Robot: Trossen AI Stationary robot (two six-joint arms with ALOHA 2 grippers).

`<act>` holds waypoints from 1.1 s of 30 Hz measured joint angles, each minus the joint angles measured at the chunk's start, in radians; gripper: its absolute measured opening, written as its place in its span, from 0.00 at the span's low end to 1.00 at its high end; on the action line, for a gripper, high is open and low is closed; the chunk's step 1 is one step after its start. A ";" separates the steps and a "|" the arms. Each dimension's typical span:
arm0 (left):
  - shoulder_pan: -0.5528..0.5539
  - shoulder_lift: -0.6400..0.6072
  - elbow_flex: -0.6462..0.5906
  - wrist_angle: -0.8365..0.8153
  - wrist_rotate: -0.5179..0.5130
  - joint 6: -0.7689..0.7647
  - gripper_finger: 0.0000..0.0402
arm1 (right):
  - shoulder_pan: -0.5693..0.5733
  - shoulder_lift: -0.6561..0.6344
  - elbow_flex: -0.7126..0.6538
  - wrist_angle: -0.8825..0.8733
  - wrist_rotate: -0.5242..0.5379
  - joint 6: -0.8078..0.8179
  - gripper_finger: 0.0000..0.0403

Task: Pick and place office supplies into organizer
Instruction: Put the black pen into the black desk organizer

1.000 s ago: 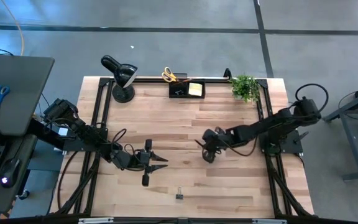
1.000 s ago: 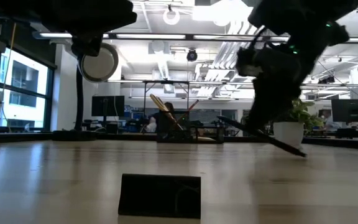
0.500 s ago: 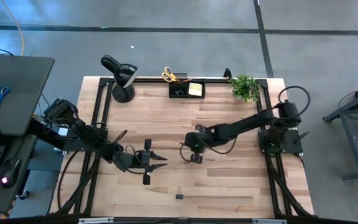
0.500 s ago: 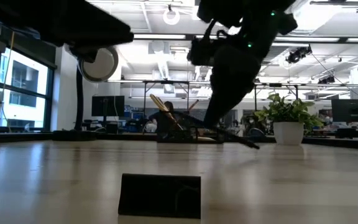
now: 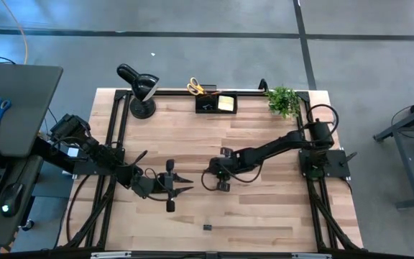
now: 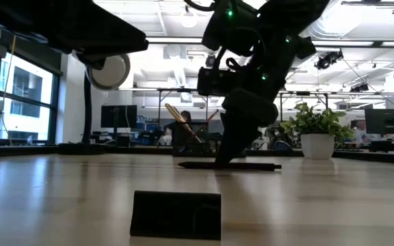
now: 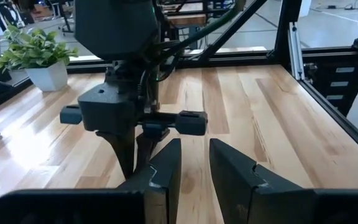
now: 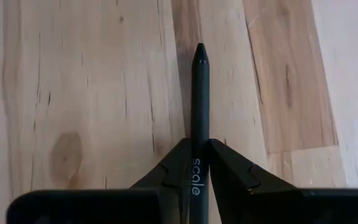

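Right gripper [image 8: 199, 163] low at table centre, fingers pinching black pen [image 8: 199, 99] flat on wood. Squeeze firm, lift level, then carry to organizer [image 5: 216, 103] at far edge. Left gripper [image 5: 180, 185] waits near-left, fingers slightly apart, empty.

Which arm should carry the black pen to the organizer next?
Right. The right hand is already closed around the black pen lying on the table, while the left hand holds nothing, farther from the organizer.

Black pen [image 8: 199, 112] flat on wood mid-table; black clip [image 5: 207, 227] near front edge; organizer [image 5: 216, 103] at back, contents prob. sticky pad.
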 joint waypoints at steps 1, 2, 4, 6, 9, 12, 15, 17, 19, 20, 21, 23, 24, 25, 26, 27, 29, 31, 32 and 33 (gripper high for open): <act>0.000 0.000 0.000 0.001 0.000 0.000 0.18 | 0.002 -0.004 -0.001 0.005 0.000 -0.002 0.13; 0.000 0.000 0.000 0.001 0.000 0.000 0.18 | 0.005 -0.008 -0.003 0.008 -0.001 -0.006 0.14; 0.000 0.000 0.000 -0.001 0.000 -0.001 0.18 | 0.010 -0.020 -0.003 0.021 0.000 -0.020 0.17; 0.000 0.000 0.000 -0.001 0.000 -0.001 0.18 | 0.017 -0.032 -0.003 0.025 0.000 -0.026 0.20; -0.001 0.000 0.000 -0.003 0.000 -0.006 0.18 | 0.033 -0.050 -0.003 0.019 0.024 -0.025 0.23; -0.001 0.000 0.000 -0.008 0.000 -0.022 0.18 | 0.067 -0.081 -0.006 0.008 0.094 -0.021 0.25; -0.001 0.000 0.000 -0.013 0.014 -0.025 0.18 | 0.117 -0.121 -0.074 0.028 0.198 0.003 0.25; -0.001 0.000 0.000 -0.010 0.026 -0.027 0.18 | 0.148 -0.164 -0.155 0.070 0.276 0.033 0.25; -0.001 0.000 0.000 -0.010 0.030 -0.028 0.18 | 0.176 -0.218 -0.264 0.186 0.348 0.072 0.25; -0.001 0.000 0.000 -0.010 0.030 -0.028 0.18 | 0.186 -0.241 -0.324 0.274 0.370 0.091 0.25; -0.001 0.000 0.000 -0.009 0.030 -0.028 0.18 | 0.195 -0.262 -0.389 0.362 0.377 0.101 0.24; -0.001 0.000 0.000 0.001 0.027 -0.027 0.18 | 0.201 -0.288 -0.506 0.550 0.365 0.114 0.24; -0.001 0.000 0.000 0.009 0.024 -0.027 0.18 | 0.200 -0.296 -0.557 0.647 0.351 0.115 0.23; 0.000 0.000 0.000 0.018 0.023 -0.024 0.18 | 0.194 -0.296 -0.598 0.742 0.332 0.115 0.23; 0.000 0.000 0.000 0.025 0.020 -0.020 0.18 | 0.187 -0.294 -0.639 0.821 0.321 0.114 0.23; 0.000 0.000 0.000 0.031 0.016 -0.016 0.18 | 0.179 -0.287 -0.672 0.884 0.311 0.113 0.22; 0.000 0.000 0.000 0.035 0.015 -0.005 0.18 | 0.165 -0.272 -0.722 0.963 0.293 0.112 0.22; 0.000 0.000 0.000 0.042 0.015 0.001 0.18 | 0.155 -0.262 -0.750 1.018 0.283 0.104 0.21; 0.000 0.000 0.000 0.043 0.015 0.001 0.18 | 0.152 -0.256 -0.761 1.036 0.284 0.097 0.21; 0.000 0.000 0.000 0.043 0.015 0.001 0.18 | 0.151 -0.249 -0.768 1.049 0.283 0.087 0.21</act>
